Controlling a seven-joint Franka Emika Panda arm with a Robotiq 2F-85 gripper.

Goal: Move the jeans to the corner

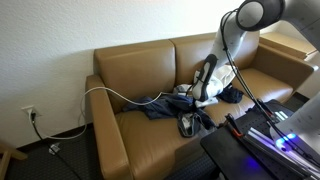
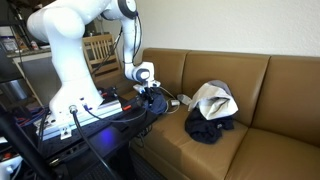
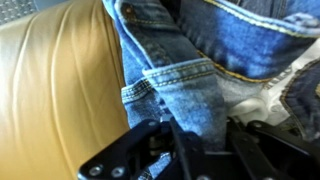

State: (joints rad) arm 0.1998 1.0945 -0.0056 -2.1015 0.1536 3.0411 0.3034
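Observation:
The blue jeans (image 3: 190,60) lie crumpled on the seat of a tan leather sofa (image 3: 55,90). In an exterior view they spread as a dark blue heap (image 1: 152,106) on the middle of the seat. My gripper (image 3: 205,150) is down on the jeans with a fold of denim filling the gap between its two black fingers, which look closed on it. In both exterior views the gripper (image 1: 196,111) (image 2: 152,97) sits low over the seat. The jeans are mostly hidden behind the gripper in an exterior view.
A pile with a white garment (image 2: 213,98) on a dark one (image 2: 205,128) lies on the seat beside the jeans. A white cable (image 1: 108,94) runs over the sofa arm (image 1: 105,130). A dark equipment stand (image 1: 250,145) is in front of the sofa.

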